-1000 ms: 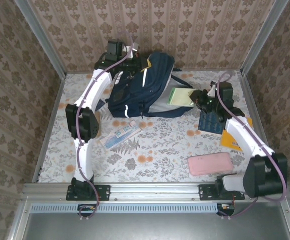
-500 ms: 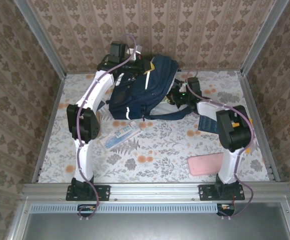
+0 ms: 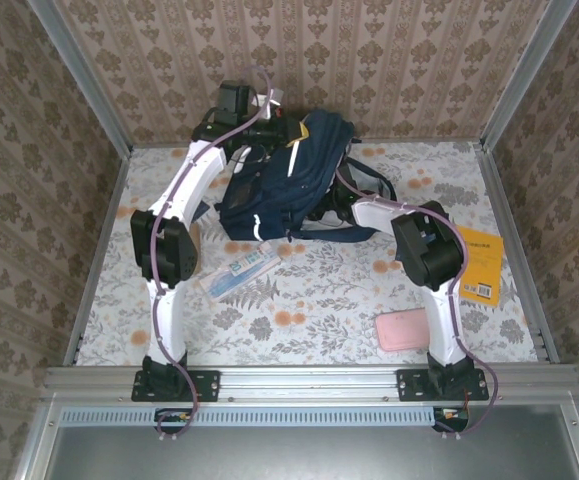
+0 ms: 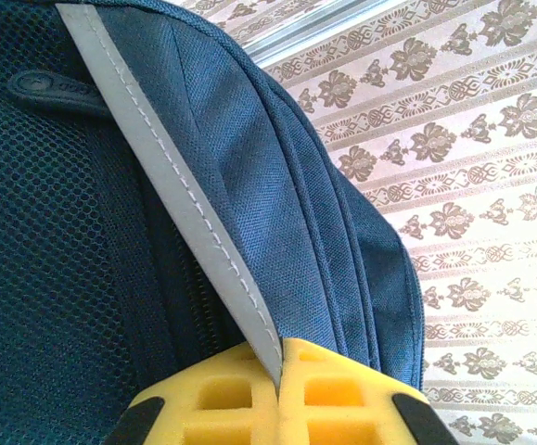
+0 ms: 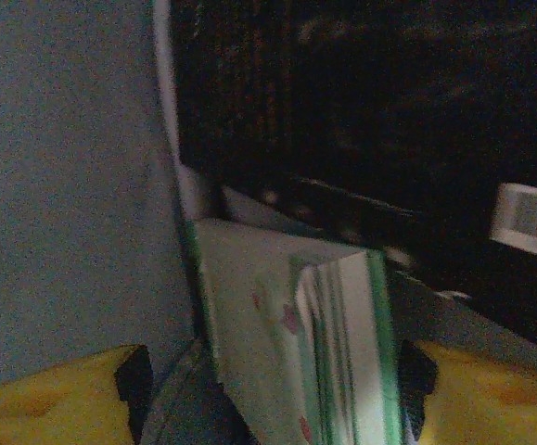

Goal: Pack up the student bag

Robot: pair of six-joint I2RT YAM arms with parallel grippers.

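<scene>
Navy student bag getting loaded: left pincer pinching stripe, right pincer letting go of book inside. Next, probably drawing the right pincer out empty.

Top external: you look down from above the near edge over the table. Left wrist: tight on the student bag, outside. Right wrist: inside it. All three share it.

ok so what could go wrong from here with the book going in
The left gripper pinches only the edge of the student bag at its reflective stripe; if that slips, the opening could close on the book.
The book looks tilted between the open right fingers inside the dark bag; a corner may snag on the fingers as they draw out.
</scene>
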